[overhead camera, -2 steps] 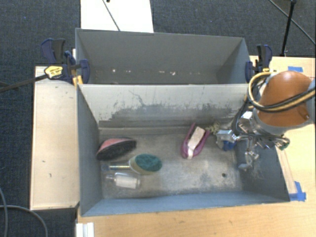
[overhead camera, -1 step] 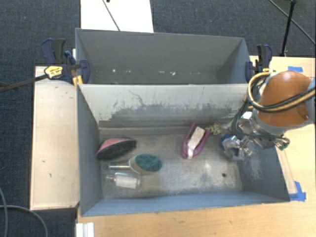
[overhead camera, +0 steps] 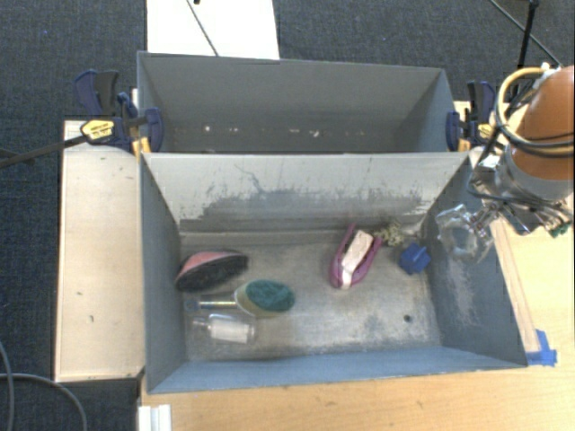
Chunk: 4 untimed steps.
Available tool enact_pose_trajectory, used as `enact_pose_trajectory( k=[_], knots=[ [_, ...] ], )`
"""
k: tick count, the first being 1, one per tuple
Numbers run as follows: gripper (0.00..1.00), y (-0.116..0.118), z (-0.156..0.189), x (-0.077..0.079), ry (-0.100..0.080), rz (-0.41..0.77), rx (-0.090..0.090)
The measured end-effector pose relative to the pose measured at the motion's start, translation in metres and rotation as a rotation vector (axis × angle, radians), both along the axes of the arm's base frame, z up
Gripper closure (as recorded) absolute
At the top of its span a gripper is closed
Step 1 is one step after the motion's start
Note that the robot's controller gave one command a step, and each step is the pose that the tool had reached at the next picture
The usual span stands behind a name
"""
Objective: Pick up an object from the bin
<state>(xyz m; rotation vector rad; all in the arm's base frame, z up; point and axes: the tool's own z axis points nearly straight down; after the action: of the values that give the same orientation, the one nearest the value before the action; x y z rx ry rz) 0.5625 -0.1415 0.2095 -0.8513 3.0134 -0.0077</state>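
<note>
In the camera view, I had the gripper hanging over the right-hand sloping wall of the bin, above the floor where the things lay. From this angle I could not tell whether it was spread or pressed together, and I saw nothing between its tips.

The nearest thing was a small blue block, chunky and matt. It sat on the floor at the foot of that right wall, just to the left of the gripper and a little toward the near edge. It had no clear long axis, so I judged that no particular approach angle was needed, only a short move left and down. A tiny olive scrap lay just beyond it, against the back wall.

Farther left, near the middle, lay a purple pouch with a pale, soft-looking insert. Its long axis ran from the back wall toward the near side, tilted slightly.

Well apart, at the left end, three things lay close together:
- an oval brush, pink on top and dark beneath
- an oval scrubber with a green pad
- a small clear bottle lying on its side

The floor of the bin looked scuffed, bare metal.
</note>
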Motion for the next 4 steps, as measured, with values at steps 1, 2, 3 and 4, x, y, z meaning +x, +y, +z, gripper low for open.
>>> enact_pose_trajectory(
  k=[1,2,3,4],
  knots=[
    [0.0,0.0,-0.005,-0.002,0.008,-0.003,0.003],
    [0.0,0.003,-0.1,0.013,0.014,0.148,0.004],
    [0.0,0.005,-0.13,0.028,0.008,0.42,0.021],
    [1.0,-0.001,-0.13,0.027,0.008,0.418,0.012]
  ],
)
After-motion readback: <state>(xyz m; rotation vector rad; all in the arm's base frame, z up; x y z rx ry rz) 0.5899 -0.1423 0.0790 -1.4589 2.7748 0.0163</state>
